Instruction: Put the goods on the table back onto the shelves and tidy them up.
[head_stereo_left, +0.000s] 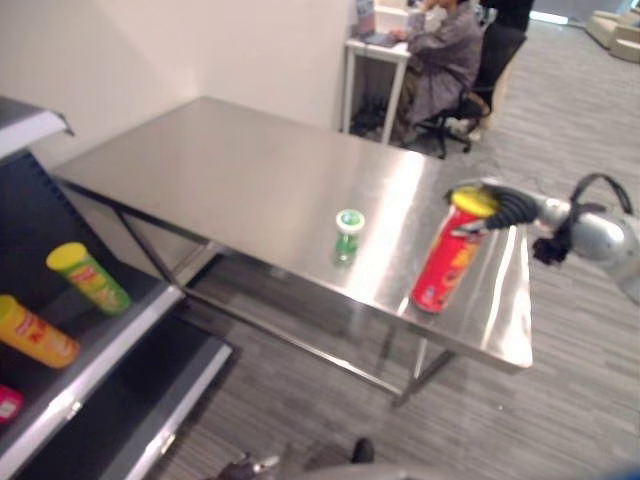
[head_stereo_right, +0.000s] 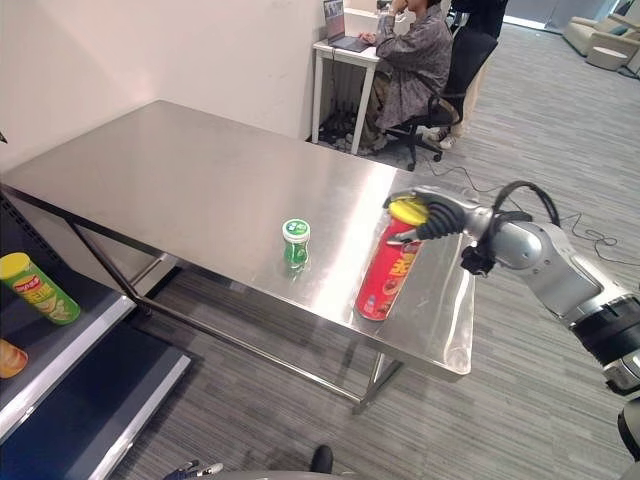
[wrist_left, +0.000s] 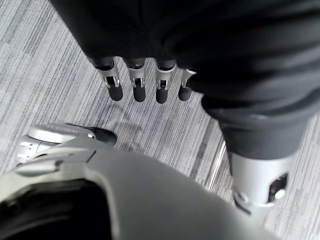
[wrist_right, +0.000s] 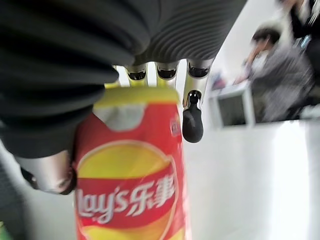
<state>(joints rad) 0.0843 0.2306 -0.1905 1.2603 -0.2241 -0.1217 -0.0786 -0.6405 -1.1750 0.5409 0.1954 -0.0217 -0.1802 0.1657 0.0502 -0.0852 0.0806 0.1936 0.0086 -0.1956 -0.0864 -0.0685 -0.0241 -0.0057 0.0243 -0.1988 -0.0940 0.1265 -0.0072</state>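
A tall red can (head_stereo_right: 387, 268) with a yellow lid stands tilted near the front right corner of the steel counter (head_stereo_left: 230, 170), its top leaning toward the robot's right hand (head_stereo_right: 432, 217). The hand reaches in from the right and wraps the can's upper end, fingers (wrist_right: 192, 118) curled over the lid rim and the thumb against the side. From the wrist, the can shows a red wall with a yellow oval, a red band of white lettering and a silver patch just under the lid.

A small green bottle (head_stereo_left: 348, 234) with a white-ringed green cap stands upright on the counter to the left of the can, apart from it.

The dark shelves (head_stereo_left: 90, 350) sit at lower left. On one shelf a green can (head_stereo_left: 88, 278) with a yellow lid stands upright, an orange can (head_stereo_left: 36, 333) stands beside it nearer the front, and a pink item (head_stereo_left: 8, 402) shows at the edge, too cut off to identify.

The left hand (wrist_left: 145, 82) hangs over the grey striped floor (wrist_left: 45, 70), fingers straight and relaxed, holding nothing.

Beyond the counter, a person (head_stereo_right: 410, 62) in a grey patterned top sits on a black chair (head_stereo_right: 462, 70) at a white desk (head_stereo_right: 345, 60) with a laptop (head_stereo_right: 340, 28) against the wall.
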